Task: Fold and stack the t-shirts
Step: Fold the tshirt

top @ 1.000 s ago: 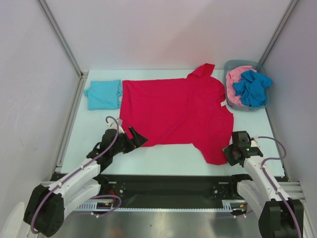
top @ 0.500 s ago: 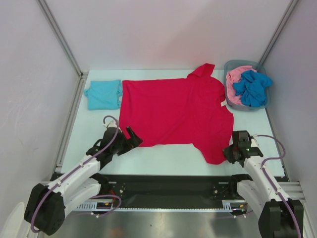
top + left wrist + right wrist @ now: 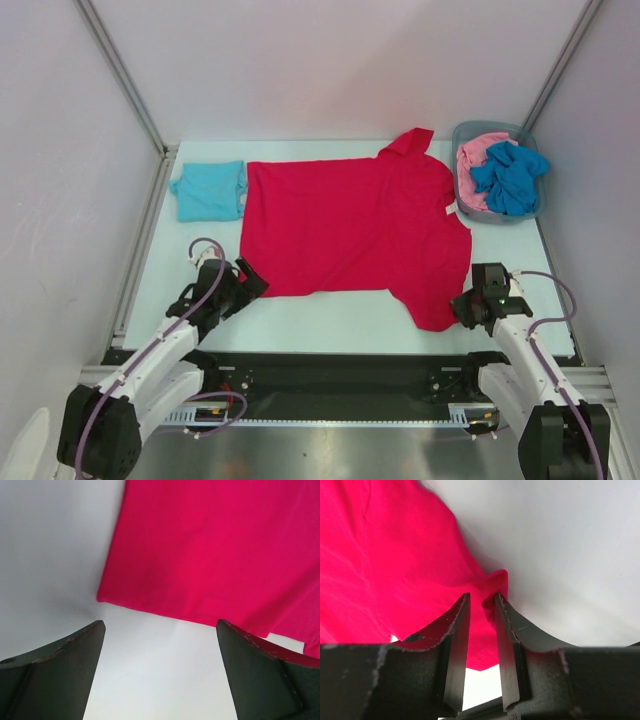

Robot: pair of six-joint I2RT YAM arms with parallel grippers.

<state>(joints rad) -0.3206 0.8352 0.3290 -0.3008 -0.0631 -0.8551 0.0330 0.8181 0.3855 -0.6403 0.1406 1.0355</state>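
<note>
Cloth between the right jaws is what I check first. The right gripper (image 3: 481, 611) is still part open around a puckered fold of the red t-shirt (image 3: 350, 225), at the edge of its near sleeve (image 3: 432, 305). The shirt lies spread flat on the table (image 3: 330, 322) with its long axis running left to right. Its hem is on my left arm's side, and its sleeves and collar point right, toward the grey bin (image 3: 463, 200) that holds a pink t-shirt (image 3: 482, 148) and a blue t-shirt (image 3: 510, 178). A folded teal t-shirt (image 3: 210, 190) sits beside the hem at the far left.

The left gripper (image 3: 160, 624) stands wide open and holds nothing. The near hem corner (image 3: 107, 596) lies just ahead of its fingertips, a little left of centre in the wrist view and clear of both fingers. The left arm is much the nearer one to that corner. My judgement is that this gripper must go forward and down over the corner before closing. Then both near corners can lift together for a fold along the long axis.
</note>
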